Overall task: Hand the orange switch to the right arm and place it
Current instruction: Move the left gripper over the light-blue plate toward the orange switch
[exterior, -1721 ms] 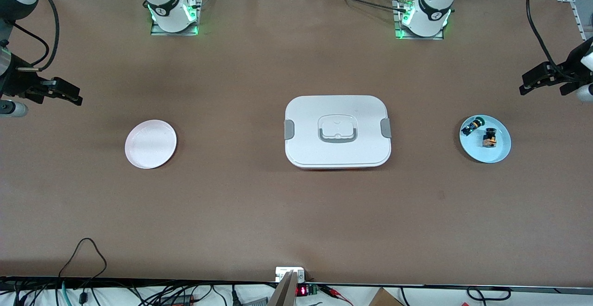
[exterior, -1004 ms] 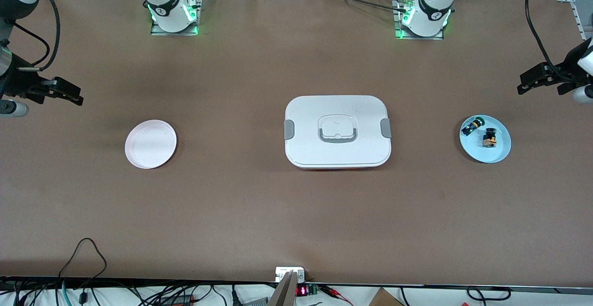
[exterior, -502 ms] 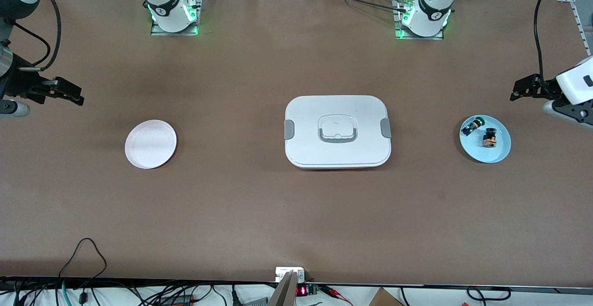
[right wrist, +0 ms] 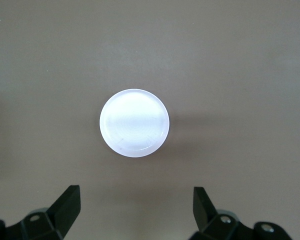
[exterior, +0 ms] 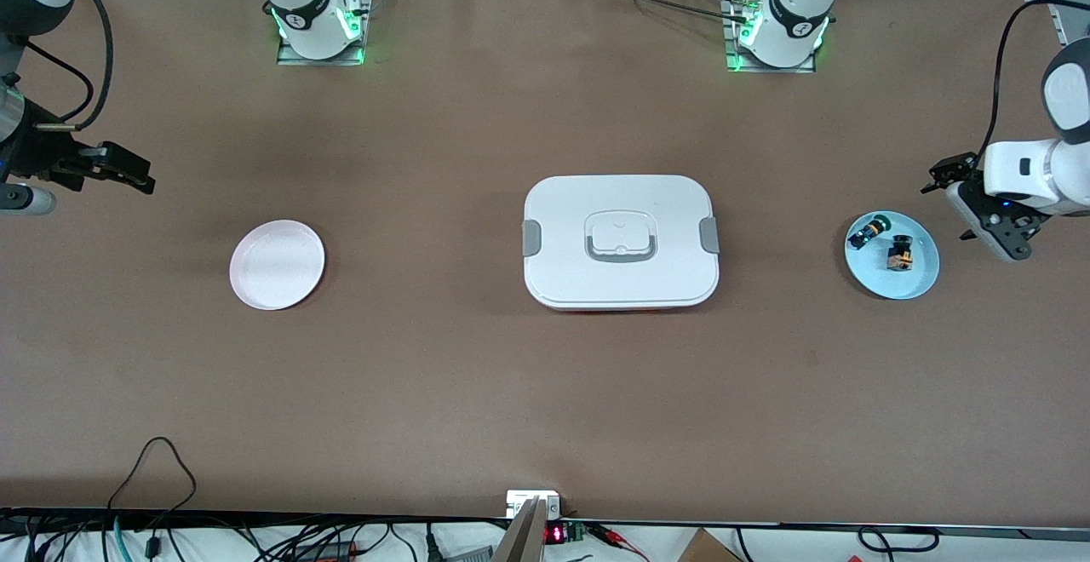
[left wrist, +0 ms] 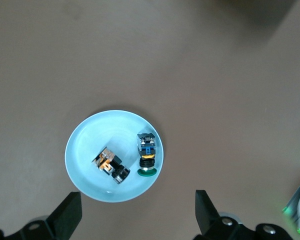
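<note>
While both grippers hang wide open and empty, the orange switch [left wrist: 110, 166] looks light and rigid; pinch its boxy orange body.

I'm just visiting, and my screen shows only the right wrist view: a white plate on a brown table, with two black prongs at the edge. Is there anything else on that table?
Observer: Yes. A white lidded box sits mid-table, between your white plate and a light blue plate.
Visitor: Is anything on the blue one?
Observer: Two small parts: the orange switch and a black cylindrical part.
Visitor: Who picks them up?
Observer: Probably the left gripper, open and empty, over the table beside the blue plate. Your prongs are the right gripper, waiting open by the white plate.
</note>
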`<move>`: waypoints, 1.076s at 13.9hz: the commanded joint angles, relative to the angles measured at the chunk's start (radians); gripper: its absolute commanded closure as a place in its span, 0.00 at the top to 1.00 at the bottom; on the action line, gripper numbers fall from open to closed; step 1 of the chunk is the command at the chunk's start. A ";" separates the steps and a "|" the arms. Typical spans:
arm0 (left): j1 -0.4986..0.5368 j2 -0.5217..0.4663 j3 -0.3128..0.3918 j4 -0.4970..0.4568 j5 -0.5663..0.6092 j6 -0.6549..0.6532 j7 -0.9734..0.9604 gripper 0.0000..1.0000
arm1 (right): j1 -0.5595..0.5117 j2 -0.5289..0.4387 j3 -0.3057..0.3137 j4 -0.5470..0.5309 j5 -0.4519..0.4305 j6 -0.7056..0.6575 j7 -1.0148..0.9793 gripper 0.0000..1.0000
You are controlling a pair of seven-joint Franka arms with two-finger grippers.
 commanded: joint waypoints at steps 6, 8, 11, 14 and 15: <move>0.059 0.111 -0.001 -0.134 0.007 0.330 0.683 1.00 | -0.001 0.015 0.005 0.021 0.010 -0.021 -0.014 1.00; 0.076 0.172 -0.003 -0.141 0.007 0.401 0.757 1.00 | -0.001 0.015 0.005 0.021 0.010 -0.021 -0.014 1.00; 0.104 0.224 -0.003 -0.141 0.001 0.478 0.863 1.00 | -0.001 0.015 0.008 0.021 0.010 -0.021 -0.012 1.00; 0.107 0.244 -0.003 -0.135 0.001 0.490 0.888 1.00 | -0.001 0.015 0.008 0.021 0.010 -0.021 -0.012 1.00; 0.107 0.253 -0.003 -0.136 -0.002 0.514 0.898 1.00 | -0.001 0.015 0.008 0.021 0.010 -0.019 -0.014 1.00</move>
